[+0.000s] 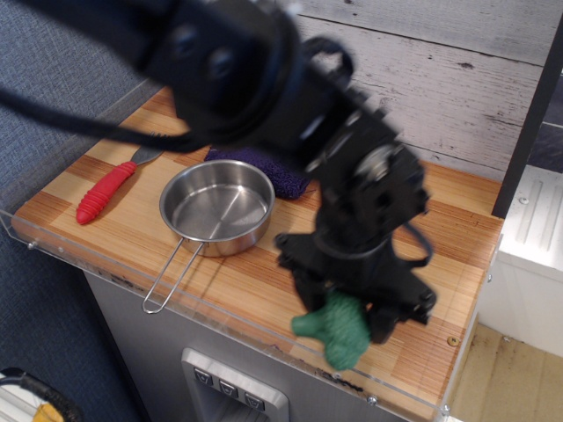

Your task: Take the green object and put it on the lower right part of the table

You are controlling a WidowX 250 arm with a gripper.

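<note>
Purple cloth [286, 176] and fork [106, 189] tines behind blurred arm [264, 79].

The striped wood table [440, 255] with a clear plastic rim holds a shiny steel pan [216, 207], a fork with a red handle [107, 190], and a dark purple cloth [286, 176] behind the pan.

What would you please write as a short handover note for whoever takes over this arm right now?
Gripper: shut on the small bumpy green toy broccoli, near the front right edge of the striped wooden table.
Whether the broccoli touches the wood cannot be told from this view.
Elsewhere: round steel pan with wire handle at left centre, red-handled fork at far left, purple cloth behind the pan, mostly hidden by the arm.
Done: broccoli picked up and carried to the lower right area.
Left: set it down, open the gripper, pull the arm clear.
</note>
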